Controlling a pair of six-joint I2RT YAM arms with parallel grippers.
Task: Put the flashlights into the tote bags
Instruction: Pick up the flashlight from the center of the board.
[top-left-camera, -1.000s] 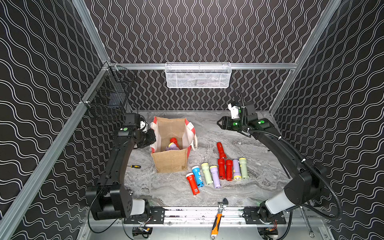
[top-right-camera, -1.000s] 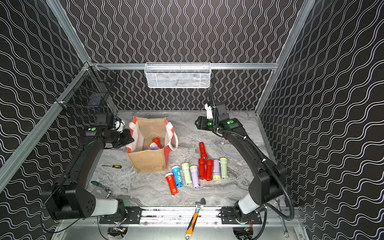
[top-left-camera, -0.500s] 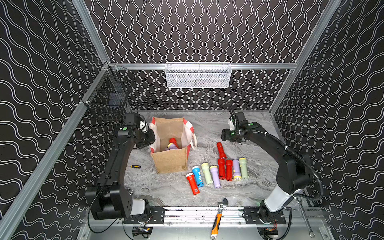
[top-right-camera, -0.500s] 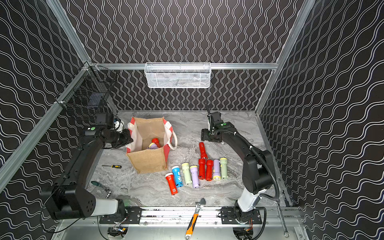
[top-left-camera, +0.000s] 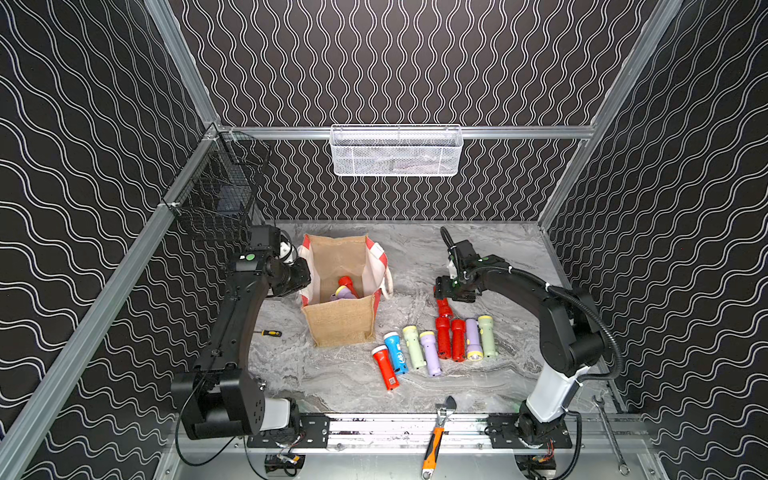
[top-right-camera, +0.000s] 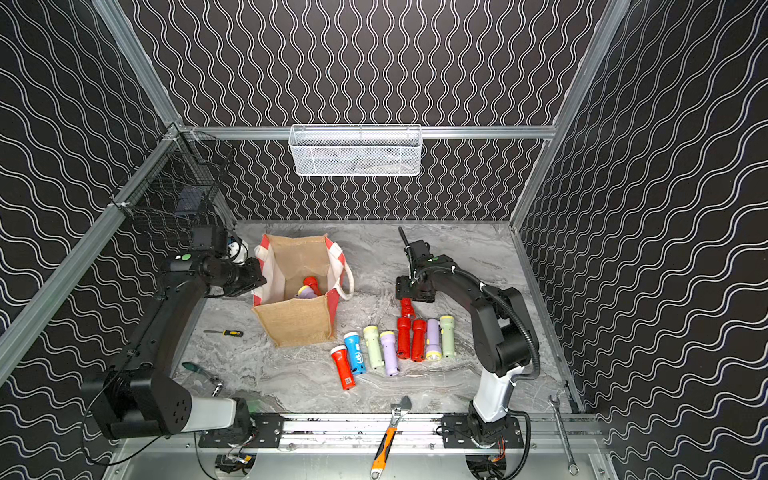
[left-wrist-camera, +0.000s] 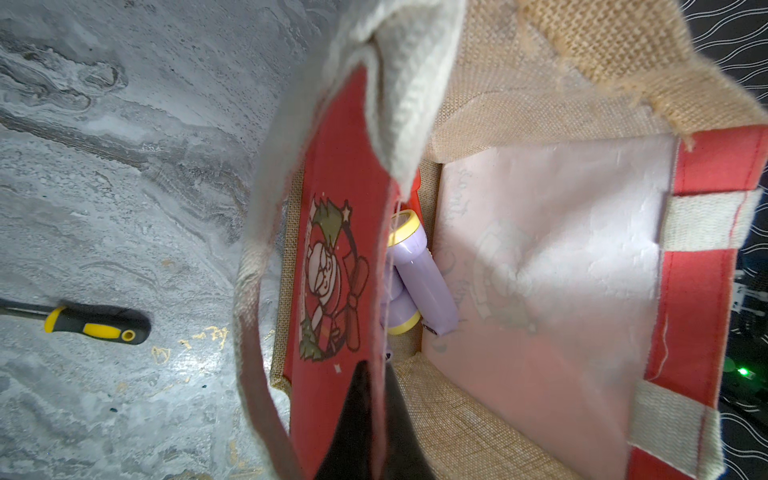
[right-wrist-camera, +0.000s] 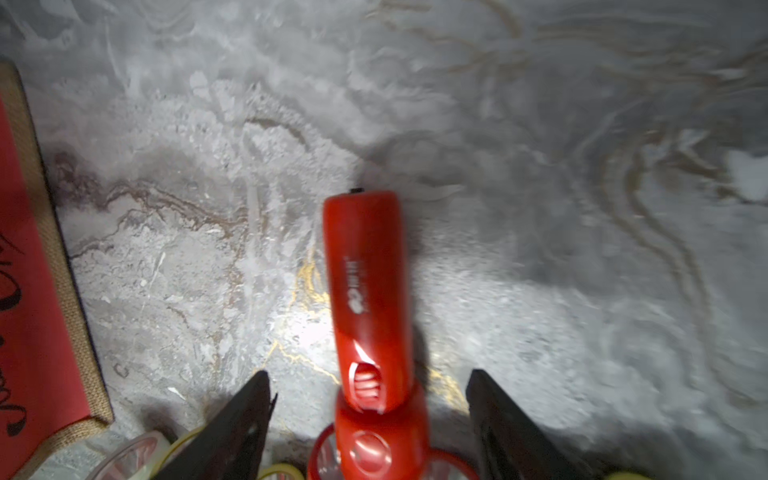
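The burlap tote bag (top-left-camera: 340, 324) (top-right-camera: 295, 324) stands open left of centre. My left gripper (top-left-camera: 303, 276) (left-wrist-camera: 376, 370) is shut on the bag's red side panel at the rim. In the left wrist view a lilac flashlight (left-wrist-camera: 419, 278) lies inside against the whitish lining; a red flashlight (top-left-camera: 347, 284) lies beside it. My right gripper (top-left-camera: 442, 293) (right-wrist-camera: 368, 374) hangs open just over a lone red flashlight (top-left-camera: 444, 309) (right-wrist-camera: 365, 270), one finger on each side, not touching. Several more flashlights (top-left-camera: 430, 353) lie in a row in front, among them a blue one (top-left-camera: 395, 351).
A yellow-black screwdriver (top-left-camera: 270, 333) (left-wrist-camera: 95, 326) lies left of the bag. An orange-handled wrench (top-left-camera: 434, 440) rests on the front rail, a spanner (top-left-camera: 609, 432) at the front right. A white mesh basket (top-left-camera: 395, 151) hangs on the back wall, a black wire basket (top-left-camera: 216, 199) at the left.
My right arm has swung from the back down to the lone red flashlight, and its jaws have widened. The left arm and the bag have stayed put.
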